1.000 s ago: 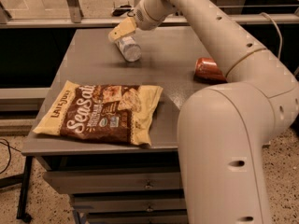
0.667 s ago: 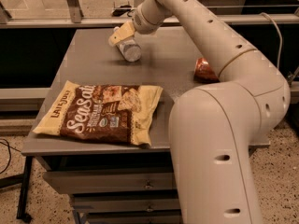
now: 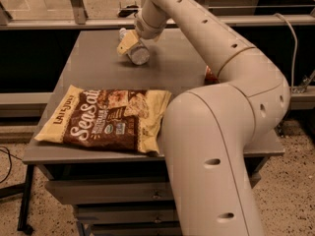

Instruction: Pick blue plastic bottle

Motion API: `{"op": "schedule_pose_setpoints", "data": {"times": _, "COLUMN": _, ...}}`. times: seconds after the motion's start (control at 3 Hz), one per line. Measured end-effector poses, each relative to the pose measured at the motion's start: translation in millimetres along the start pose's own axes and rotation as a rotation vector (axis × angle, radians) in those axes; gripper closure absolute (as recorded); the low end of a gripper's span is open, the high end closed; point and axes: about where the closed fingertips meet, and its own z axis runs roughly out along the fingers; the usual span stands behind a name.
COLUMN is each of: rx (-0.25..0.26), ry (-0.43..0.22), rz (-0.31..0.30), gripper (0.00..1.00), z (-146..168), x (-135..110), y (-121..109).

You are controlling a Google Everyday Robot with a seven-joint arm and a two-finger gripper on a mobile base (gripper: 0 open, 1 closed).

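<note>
**Arm.** Cream, jointed. The thick lower link rises in the foreground at the desk's [image 3: 88, 65] near right corner. It bends at an elbow over the right edge, and a slimmer link then slants up and left to the wrist near the far edge.

**Gripper** [image 3: 130, 45]. Yellowish, pointing down and left from the wrist, against the bottle's left side. The claw is wide apart; whether it is starting to close cannot be told.

**Blue plastic bottle** [image 3: 139, 56]. Lying on its side on the desk near the far edge, left of centre, its round end towards the camera.

**Orange-red can** [image 3: 210, 75]. By the right edge, only a sliver showing behind the arm.

**Snack bag** [image 3: 106, 118]. Flat at the near left corner.

**Change from a second ago.** The wrist and gripper sit lower on the bottle. The thick link has swung left and now covers most of the can. The bottle and bag lie where they were.
</note>
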Motion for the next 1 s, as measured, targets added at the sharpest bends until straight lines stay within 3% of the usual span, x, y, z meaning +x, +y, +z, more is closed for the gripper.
{"op": "schedule_pose_setpoints", "data": {"times": 0.67, "rx": 0.085, "ry": 0.048, "rz": -0.101, "gripper": 0.64, "z": -13.3, "x": 2.9, "y": 3.1}}
{"op": "schedule_pose_setpoints", "data": {"times": 1.0, "rx": 0.114, "ry": 0.023, "rz": -0.151, "gripper": 0.88, "z": -40.7, "x": 7.3, "y": 6.8}}
